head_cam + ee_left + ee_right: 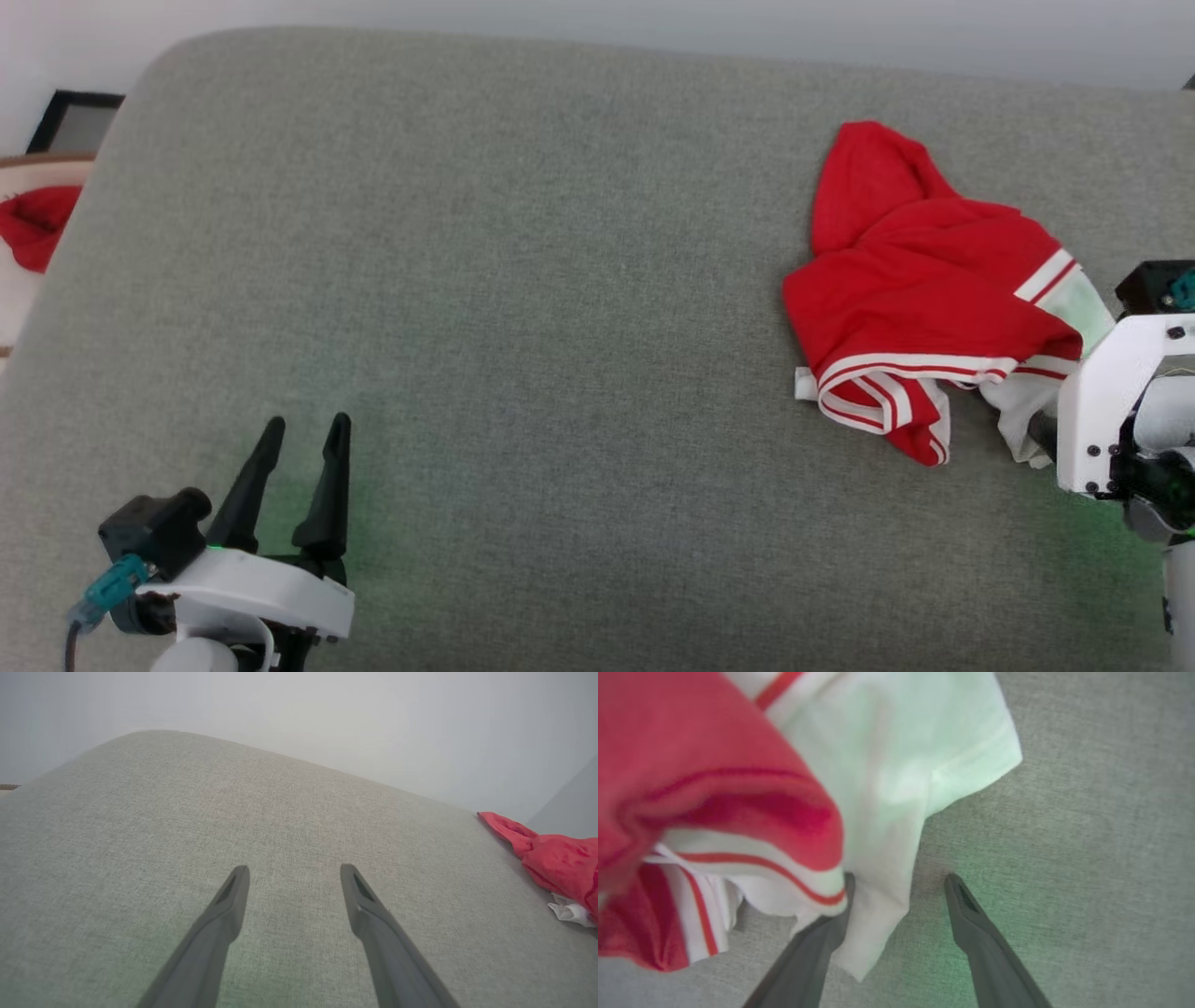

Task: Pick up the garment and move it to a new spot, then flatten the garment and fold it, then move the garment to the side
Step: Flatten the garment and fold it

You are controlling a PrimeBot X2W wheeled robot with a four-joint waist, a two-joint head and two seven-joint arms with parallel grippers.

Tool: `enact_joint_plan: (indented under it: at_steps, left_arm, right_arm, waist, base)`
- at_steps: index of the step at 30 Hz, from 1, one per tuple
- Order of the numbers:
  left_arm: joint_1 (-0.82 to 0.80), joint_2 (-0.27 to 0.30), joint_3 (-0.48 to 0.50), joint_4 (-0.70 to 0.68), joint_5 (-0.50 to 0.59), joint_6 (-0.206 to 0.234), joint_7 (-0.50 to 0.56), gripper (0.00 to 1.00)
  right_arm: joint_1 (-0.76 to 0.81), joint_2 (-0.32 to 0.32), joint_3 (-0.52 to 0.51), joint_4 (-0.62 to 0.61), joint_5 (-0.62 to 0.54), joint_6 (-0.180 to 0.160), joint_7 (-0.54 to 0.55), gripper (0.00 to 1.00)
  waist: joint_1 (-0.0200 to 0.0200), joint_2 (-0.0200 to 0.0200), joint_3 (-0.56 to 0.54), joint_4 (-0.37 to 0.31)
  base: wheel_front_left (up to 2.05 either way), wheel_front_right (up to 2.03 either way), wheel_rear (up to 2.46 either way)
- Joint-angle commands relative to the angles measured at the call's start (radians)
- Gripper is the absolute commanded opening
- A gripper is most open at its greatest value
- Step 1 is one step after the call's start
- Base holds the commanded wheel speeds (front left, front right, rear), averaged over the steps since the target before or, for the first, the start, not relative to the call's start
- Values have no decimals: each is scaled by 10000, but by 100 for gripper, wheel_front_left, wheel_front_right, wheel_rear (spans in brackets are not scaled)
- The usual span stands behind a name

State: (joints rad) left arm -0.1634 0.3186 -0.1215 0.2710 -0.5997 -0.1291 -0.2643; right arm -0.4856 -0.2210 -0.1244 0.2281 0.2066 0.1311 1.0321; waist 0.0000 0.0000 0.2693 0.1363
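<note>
Standing spread and empty, the right gripper (899, 882) has the garment (714, 765) draped over one finger (white sleeve between both); a shallow pinch may slip.

Grey upholstered surface (523, 327), pale wall (653, 19).

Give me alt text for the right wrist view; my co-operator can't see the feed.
The right gripper is open, with a white sleeve of the crumpled red shirt reaching into the gap between its two dark fingers. One finger's tip is partly covered by the striped trim; the other stands over the bare grey surface.
</note>
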Motion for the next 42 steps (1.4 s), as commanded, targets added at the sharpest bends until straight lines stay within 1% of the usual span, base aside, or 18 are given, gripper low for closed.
enact_joint_plan:
  at_steps: [1,3,4,5,7,8,12,18,26,30,36,40,42]
  left_arm:
    - [-111,-34,-12,0,-100,-25,7,100]
    - [-163,-55,-39,8,-115,-25,7,100]
    - [-177,-50,-39,10,-138,-23,7,100]
    - [-188,-49,-46,17,-151,-23,7,100]
    - [-194,-43,-84,38,-152,-25,7,100]
    - [-203,-31,-97,49,-158,-24,7,100]
    - [-250,17,-90,61,-205,-24,7,100]
    - [-155,54,-78,11,-218,-24,7,100]
    - [-155,110,-51,-116,-260,-24,7,100]
    - [-259,170,-83,-134,-284,-24,7,100]
    - [-395,267,-123,-99,-345,-24,7,100]
    - [-470,315,-201,-42,-361,-24,7,100]
    - [-541,366,-284,-3,-343,-24,7,100]
  right_arm:
    - [72,-13,48,-35,-65,-6,5,100]
    - [121,-11,90,0,-102,-6,-33,100]
    - [136,-2,129,14,-104,-6,-60,93]
    - [149,-6,175,26,-107,-6,-72,65]
    - [164,-7,210,60,-122,-6,-135,28]
    - [162,5,182,57,-125,-6,-220,0]
    - [86,21,6,19,-212,-6,-657,0]
    - [220,-299,-445,-441,-415,-6,-1187,0]
    - [692,-515,-1999,-1492,-922,-6,-1256,0]
    - [919,-329,-2921,-1762,-1430,-6,-1452,0]
    - [1097,-55,-3716,-1494,-2339,-6,-1863,0]
    - [1130,158,-3988,-954,-2773,-6,-2323,0]
    - [1017,314,-4053,-665,-2783,-6,-2643,0]
  waist:
    - [0,0,176,77]
    - [0,0,224,63]
    - [0,0,254,45]
    - [0,0,271,32]
    - [0,0,290,5]
    - [0,0,291,-12]
    - [0,0,268,-111]
    - [0,0,207,-313]
    - [0,0,397,-481]
    - [0,0,516,-475]
    - [0,0,663,-420]
    - [0,0,708,-358]
    - [0,0,705,-345]
  base:
    - [0,0,0]
    - [0,0,0]
    - [0,0,0]
    - [0,0,0]
    - [0,0,0]
    - [0,0,0]
    - [0,0,0]
    - [0,0,0]
    - [0,0,0]
    - [0,0,0]
    - [0,0,0]
    - [0,0,0]
    - [0,0,0]
